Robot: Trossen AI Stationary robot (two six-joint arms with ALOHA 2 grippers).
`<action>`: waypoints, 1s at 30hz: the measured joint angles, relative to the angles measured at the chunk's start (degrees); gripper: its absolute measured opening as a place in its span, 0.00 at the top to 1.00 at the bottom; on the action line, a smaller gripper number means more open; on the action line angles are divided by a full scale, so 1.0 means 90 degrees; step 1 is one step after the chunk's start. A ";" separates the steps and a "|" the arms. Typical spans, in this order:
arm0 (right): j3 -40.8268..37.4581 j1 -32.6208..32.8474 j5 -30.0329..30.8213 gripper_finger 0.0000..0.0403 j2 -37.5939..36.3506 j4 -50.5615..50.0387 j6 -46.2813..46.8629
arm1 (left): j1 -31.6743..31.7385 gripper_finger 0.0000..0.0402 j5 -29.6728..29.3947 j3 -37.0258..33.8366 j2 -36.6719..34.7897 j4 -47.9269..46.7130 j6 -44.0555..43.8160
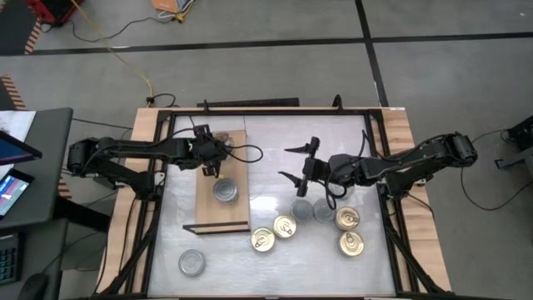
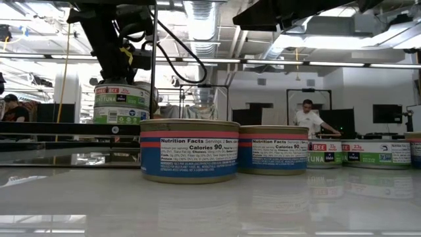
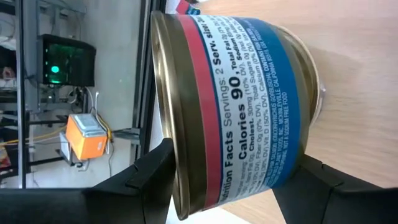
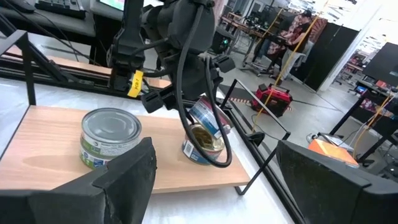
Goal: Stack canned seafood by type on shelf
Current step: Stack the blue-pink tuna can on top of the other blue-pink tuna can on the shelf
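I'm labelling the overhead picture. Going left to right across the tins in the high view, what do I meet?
Lone silver-topped tin → silver-topped stack on the shelf → first gold-topped tin → second gold-topped tin → silver-topped tin → next silver-topped tin. The two rightmost gold tins share a column, so they are left out.

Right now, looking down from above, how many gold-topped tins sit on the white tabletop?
4 gold-topped tins: one and a second just right of the shelf, two more farther right. Others may be hidden.
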 joint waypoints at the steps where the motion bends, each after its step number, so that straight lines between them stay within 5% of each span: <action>1: 0.0000 0.0003 -0.0001 0.10 0.0000 -0.0018 0.0002 | 0.0002 0.43 -0.0010 0.0000 0.0000 -0.0026 0.0036; 30: 0.0000 0.0003 -0.0001 0.10 0.0000 -0.0002 -0.0001 | 0.0002 0.43 -0.0272 0.0000 0.0005 0.0512 0.2019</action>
